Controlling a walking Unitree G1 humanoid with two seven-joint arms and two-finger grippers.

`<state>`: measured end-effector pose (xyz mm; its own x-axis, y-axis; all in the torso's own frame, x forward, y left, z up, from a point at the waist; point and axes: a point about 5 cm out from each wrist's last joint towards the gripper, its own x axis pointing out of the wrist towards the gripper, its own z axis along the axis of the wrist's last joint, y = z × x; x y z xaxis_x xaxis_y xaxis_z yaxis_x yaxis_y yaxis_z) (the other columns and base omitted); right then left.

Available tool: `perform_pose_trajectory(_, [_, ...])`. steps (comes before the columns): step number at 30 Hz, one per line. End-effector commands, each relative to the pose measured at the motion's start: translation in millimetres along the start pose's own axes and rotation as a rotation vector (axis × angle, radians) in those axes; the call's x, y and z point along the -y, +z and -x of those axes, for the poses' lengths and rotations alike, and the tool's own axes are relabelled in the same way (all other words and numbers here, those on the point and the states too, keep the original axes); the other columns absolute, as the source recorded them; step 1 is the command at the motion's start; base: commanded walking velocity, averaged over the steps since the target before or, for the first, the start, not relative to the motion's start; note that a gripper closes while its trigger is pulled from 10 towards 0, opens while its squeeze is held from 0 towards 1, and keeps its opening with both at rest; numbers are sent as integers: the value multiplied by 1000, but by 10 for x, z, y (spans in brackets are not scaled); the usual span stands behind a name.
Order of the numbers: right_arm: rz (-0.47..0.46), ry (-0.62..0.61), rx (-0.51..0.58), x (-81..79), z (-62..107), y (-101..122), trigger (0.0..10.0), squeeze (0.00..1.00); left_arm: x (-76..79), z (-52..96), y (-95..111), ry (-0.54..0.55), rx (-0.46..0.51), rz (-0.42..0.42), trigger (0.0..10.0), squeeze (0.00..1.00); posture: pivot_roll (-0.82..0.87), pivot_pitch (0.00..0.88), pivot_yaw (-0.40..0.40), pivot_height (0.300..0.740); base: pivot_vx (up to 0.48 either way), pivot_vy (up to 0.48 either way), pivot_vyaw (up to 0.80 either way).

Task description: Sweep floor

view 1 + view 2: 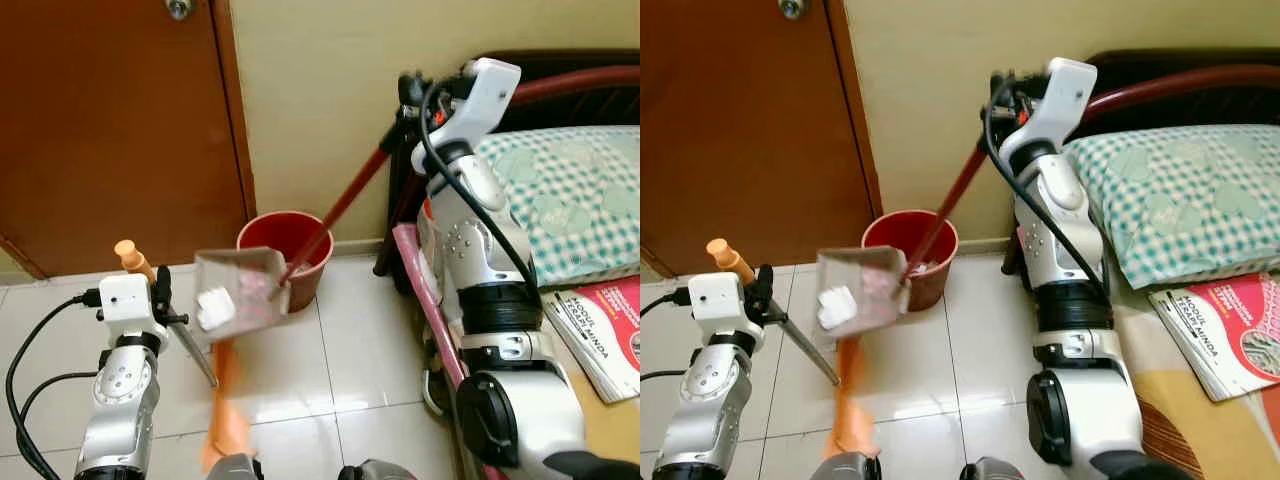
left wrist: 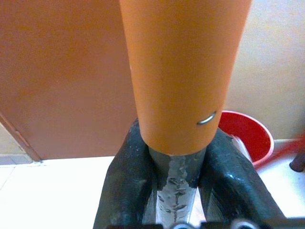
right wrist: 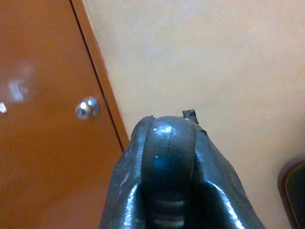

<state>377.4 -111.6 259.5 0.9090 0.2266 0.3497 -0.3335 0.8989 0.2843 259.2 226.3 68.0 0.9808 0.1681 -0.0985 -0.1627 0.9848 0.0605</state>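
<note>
My left gripper (image 1: 160,292) is shut on the broom handle (image 2: 183,71), an orange grip on a grey rod that slants down to the floor. The grey dustpan (image 1: 243,290) hangs tilted just left of the red bucket (image 1: 290,238) and holds a white scrap (image 1: 214,306). My right gripper (image 1: 408,98) is raised high near the wall, shut on the red dustpan handle (image 1: 345,205). That handle slopes down to the dustpan. A blurred orange broom head (image 1: 226,410) shows low on the white tiles. In the right wrist view, black fingers (image 3: 205,191) clasp the handle's dark rounded end.
A brown door (image 1: 110,120) stands at the left beside a beige wall (image 1: 320,90). On the right is a bed with a checked pillow (image 1: 570,190) and a red booklet (image 1: 610,330). A pink bed frame edge (image 1: 420,290) runs beside my right arm.
</note>
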Motion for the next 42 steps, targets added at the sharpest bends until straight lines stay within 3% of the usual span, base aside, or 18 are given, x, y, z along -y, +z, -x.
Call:
perform_pose_trajectory(1, [38, -8, 137, -33, -119, 299, 10000, 0, -29, 21, -94, 20, -44, -34, 10000, 0, 20, 69, -43, 740, 0, 0, 0])
perform_pose_trajectory(8, [102, -22, 250, -63, -238, 548, 10000, 0, -6, 25, -107, 15, -47, -26, 10000, 0, 20, 69, -43, 740, 0, 0, 0])
perform_pose_trajectory(10, [151, -37, 286, -65, -264, 614, 10000, 0, 14, 26, -114, 11, -50, -24, 10000, 0, 20, 69, -43, 740, 0, 0, 0])
perform_pose_trajectory(12, [264, -45, 330, -92, -284, 684, 10000, 0, 38, 29, -108, 1, -50, -21, 10000, 0, 21, 76, -42, 740, 0, 0, 0])
perform_pose_trajectory(13, [317, -16, 333, -149, -286, 638, 10000, 0, 49, 26, -111, -3, -51, -19, 10000, 0, 21, 76, -42, 740, 0, 0, 0])
perform_pose_trajectory(18, [396, 46, 325, -268, -263, 467, 10000, 0, 54, 28, -110, -6, -51, -18, 10000, 0, 22, 81, -40, 740, 0, 0, 0])
perform_pose_trajectory(22, [561, 138, 324, -478, -149, 126, 10000, 0, 77, 28, -107, -10, -51, -12, 10000, 0, 29, 84, -44, 740, 0, 0, 0])
perform_pose_trajectory(25, [570, 193, 306, -566, -89, -21, 10000, 0, 85, 30, -105, -12, -50, -10, 10000, 0, 30, 85, -45, 740, 0, 0, 0])
perform_pose_trajectory(26, [598, 254, 290, -656, -14, -170, 10000, 0, 93, 34, -107, -13, -51, -8, 10000, 0, 30, 86, -48, 740, 0, 0, 0])
perform_pose_trajectory(31, [659, 346, 302, -774, 128, -347, 10000, 0, 104, 37, -110, -16, -52, -5, 10000, 0, 30, 86, -48, 740, 0, 0, 0])
perform_pose_trajectory(42, [705, 365, 427, -849, 160, -180, 10000, 0, 129, 27, -114, -22, -53, -3, 10000, 0, 28, 87, -50, 740, 0, 0, 0])
